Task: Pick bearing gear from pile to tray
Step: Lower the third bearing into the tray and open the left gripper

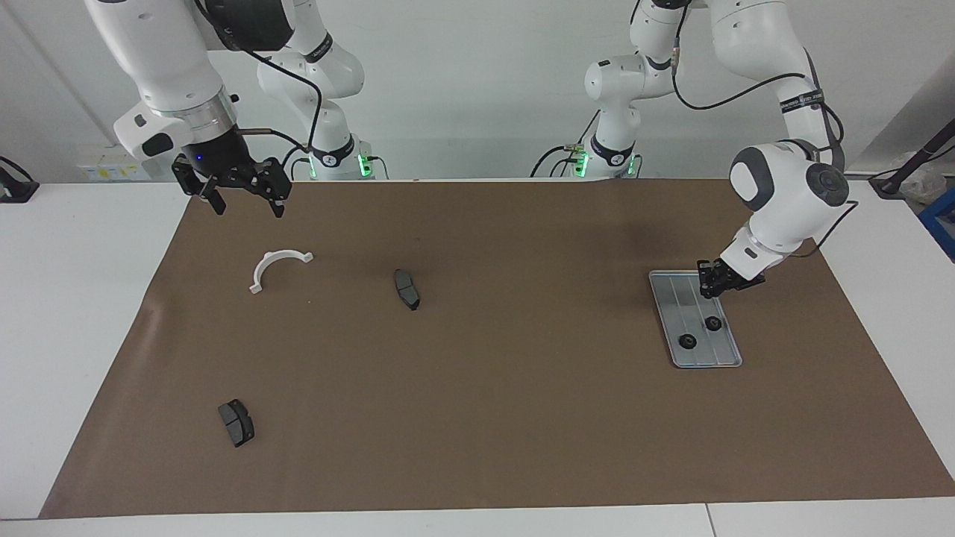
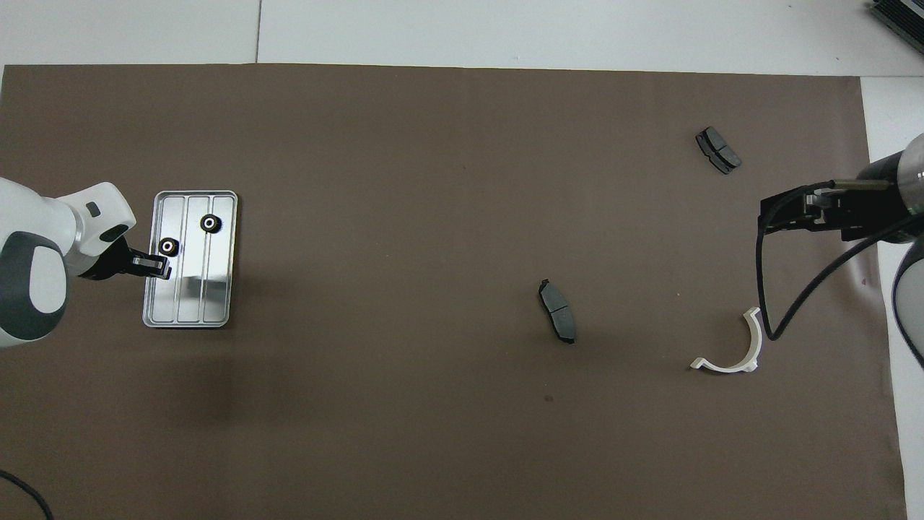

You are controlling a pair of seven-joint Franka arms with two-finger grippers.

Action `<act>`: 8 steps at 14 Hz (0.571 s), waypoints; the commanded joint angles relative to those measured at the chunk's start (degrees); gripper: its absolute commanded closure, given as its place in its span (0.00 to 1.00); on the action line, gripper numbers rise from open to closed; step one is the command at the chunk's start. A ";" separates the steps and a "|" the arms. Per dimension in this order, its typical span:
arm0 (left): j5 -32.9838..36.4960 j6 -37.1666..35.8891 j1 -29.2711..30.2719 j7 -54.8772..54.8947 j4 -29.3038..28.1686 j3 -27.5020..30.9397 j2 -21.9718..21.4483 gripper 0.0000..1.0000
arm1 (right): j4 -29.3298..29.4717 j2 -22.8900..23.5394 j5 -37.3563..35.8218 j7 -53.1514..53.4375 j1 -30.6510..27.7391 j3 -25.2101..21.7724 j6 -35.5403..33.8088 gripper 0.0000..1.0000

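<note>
The silver ribbed tray (image 1: 675,291) (image 2: 216,303) lies on the brown mat toward the left arm's end. Two small black bearing gears (image 1: 687,341) (image 1: 713,323) (image 2: 167,247) (image 2: 210,223) rest in it. My left gripper (image 1: 709,292) (image 2: 160,269) hangs shut just over the tray's edge nearest the robots; I cannot see whether anything sits between its tips. The pile is a loose scatter: a white half-ring bracket (image 1: 267,261) (image 2: 756,339) and two dark brake pads (image 1: 406,289) (image 1: 236,423) (image 2: 556,310) (image 2: 717,149). My right gripper (image 1: 239,200) (image 2: 764,222) waits open in the air above the mat's edge, over the spot beside the bracket.
A brown mat (image 1: 477,418) covers most of the white table. The left arm's cable loops over the mat's corner beside the tray. The right arm's black cable (image 2: 765,318) dangles down close to the bracket.
</note>
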 commanded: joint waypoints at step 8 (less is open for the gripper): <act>-0.47 0.02 -5.11 -8.92 5.43 -1.08 -0.53 0.07 | -2.02 -1.80 0.06 -1.62 -0.47 0.33 0.63 0.00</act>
